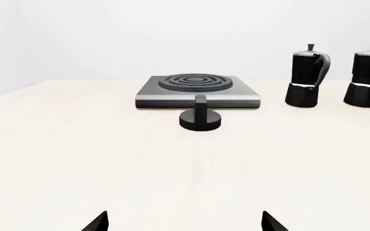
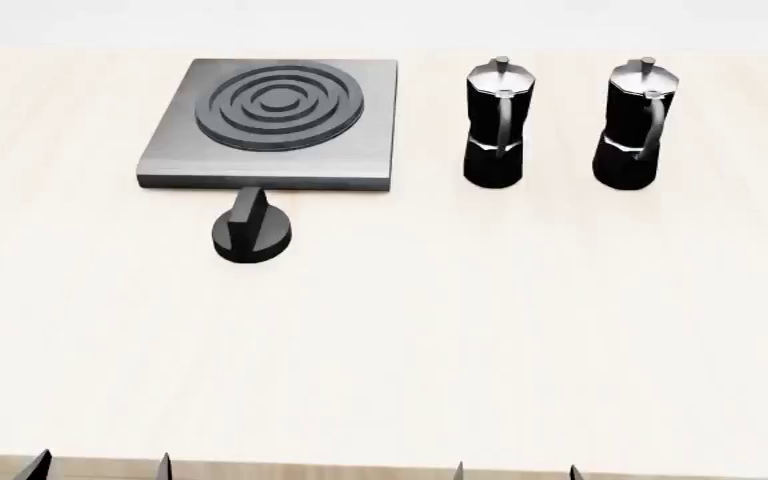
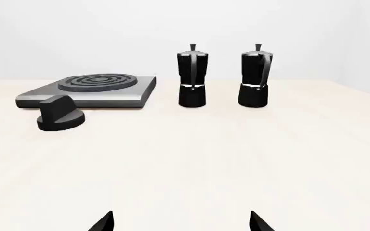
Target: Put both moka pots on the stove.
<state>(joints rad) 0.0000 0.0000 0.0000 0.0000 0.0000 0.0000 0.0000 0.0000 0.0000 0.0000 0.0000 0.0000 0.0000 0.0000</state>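
Head view: two moka pots upright beside stove, knob near. Left hand, right hand wide, empty.

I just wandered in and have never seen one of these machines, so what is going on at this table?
Nothing is being handled yet. Two moka pots, one beside the other, stand upright on the pale table, to the right of the stove, whose burner is bare. A short round knob sits in front of the stove. The left gripper and the right gripper are both open and empty, low at the near edge, far from the pots. The job is to put both pots on the stove.
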